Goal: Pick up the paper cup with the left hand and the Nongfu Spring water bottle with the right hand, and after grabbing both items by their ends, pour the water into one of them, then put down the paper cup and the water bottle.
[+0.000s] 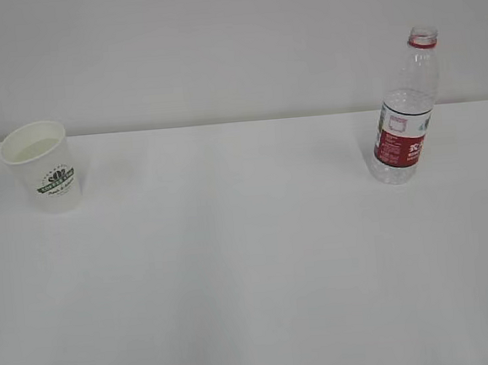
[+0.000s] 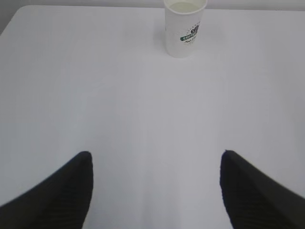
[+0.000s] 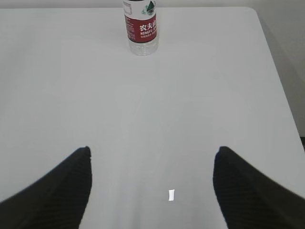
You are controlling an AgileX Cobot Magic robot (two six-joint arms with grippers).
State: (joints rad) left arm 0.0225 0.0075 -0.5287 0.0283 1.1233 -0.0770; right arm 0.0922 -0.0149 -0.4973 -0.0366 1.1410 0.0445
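The white paper cup (image 1: 42,166) with a dark green logo stands upright at the far left of the table; the left wrist view shows the cup (image 2: 185,27) far ahead. The clear Nongfu Spring water bottle (image 1: 405,106), red-and-white label, no cap, stands upright at the far right, with water in its lower part. Only the lower part of the bottle (image 3: 141,27) appears in the right wrist view. My left gripper (image 2: 157,155) is open over bare table, well short of the cup. My right gripper (image 3: 152,150) is open too, well short of the bottle. Neither arm appears in the exterior view.
The white table (image 1: 250,258) runs back to a pale wall. Its right edge (image 3: 281,90) shows in the right wrist view. A small white scrap (image 3: 171,195) lies on the table between the right fingers.
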